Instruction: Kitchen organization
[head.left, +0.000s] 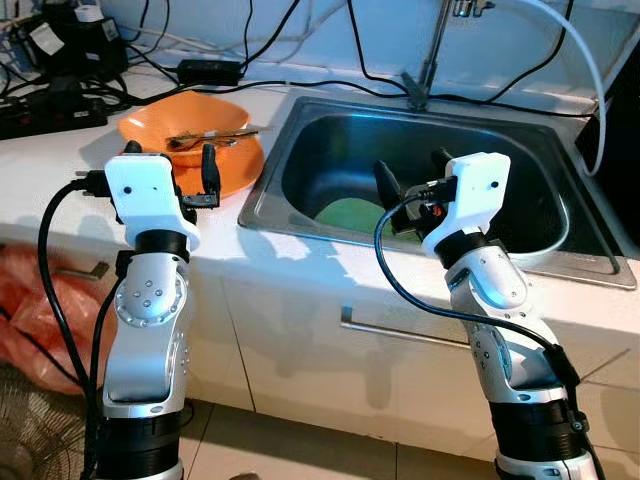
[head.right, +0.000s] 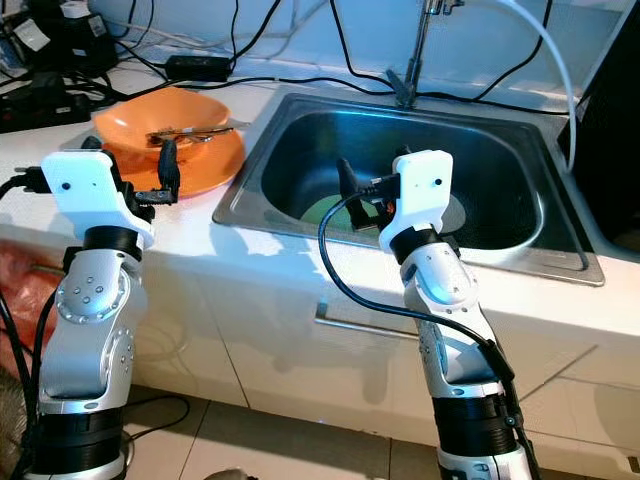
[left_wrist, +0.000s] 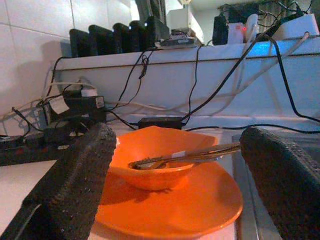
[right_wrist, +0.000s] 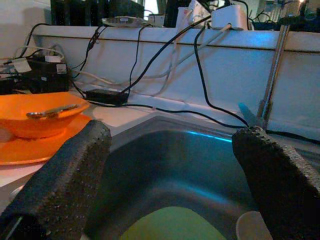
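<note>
Spoon (head.left: 210, 137) lies across orange bowl (head.left: 190, 135), handle toward sink (head.left: 300, 215); my left gripper (head.left: 190, 170) and right gripper (head.left: 412, 180) jaws released, empty.

A white countertop (head.left: 60, 175) runs along a pale wall (head.left: 330, 35) with a raised ledge (left_wrist: 200, 55); white tiles (left_wrist: 30, 30) cover the wall beside it. Black cables (head.left: 290, 85) trail across the back of the counter, with power adapters (head.left: 65, 45) clustered at the far left. White cabinet fronts (head.left: 330, 360) below carry a metal bar handle (head.left: 400, 330). The floor is beige tile (head.left: 300, 440), and bluish light tints the ledge
</note>
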